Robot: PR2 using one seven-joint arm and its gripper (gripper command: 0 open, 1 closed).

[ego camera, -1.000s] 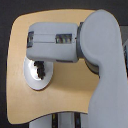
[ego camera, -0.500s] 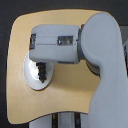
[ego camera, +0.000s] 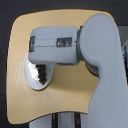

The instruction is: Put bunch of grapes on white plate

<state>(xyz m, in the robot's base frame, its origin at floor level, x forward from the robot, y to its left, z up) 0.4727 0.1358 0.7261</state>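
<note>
Hidden beneath the grey forearm, the end effector [ego camera: 40, 64] hangs over the round glossy white plate [ego camera: 31, 80]; I cannot tell whether it is parted or gripping anything. A small dark purple-black bunch of grapes [ego camera: 43, 73] shows on the plate just below it, seemingly resting there, which suggests the placing is about done. The plate sits toward the exterior view's left on the rounded tan wooden worktop [ego camera: 65, 102].

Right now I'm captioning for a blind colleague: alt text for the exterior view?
A grey robot arm reaches across a tan table over a white plate near the view's left. Dark grapes show above the plate under the arm's end; the gripper is mostly hidden, so its state is unclear.
</note>
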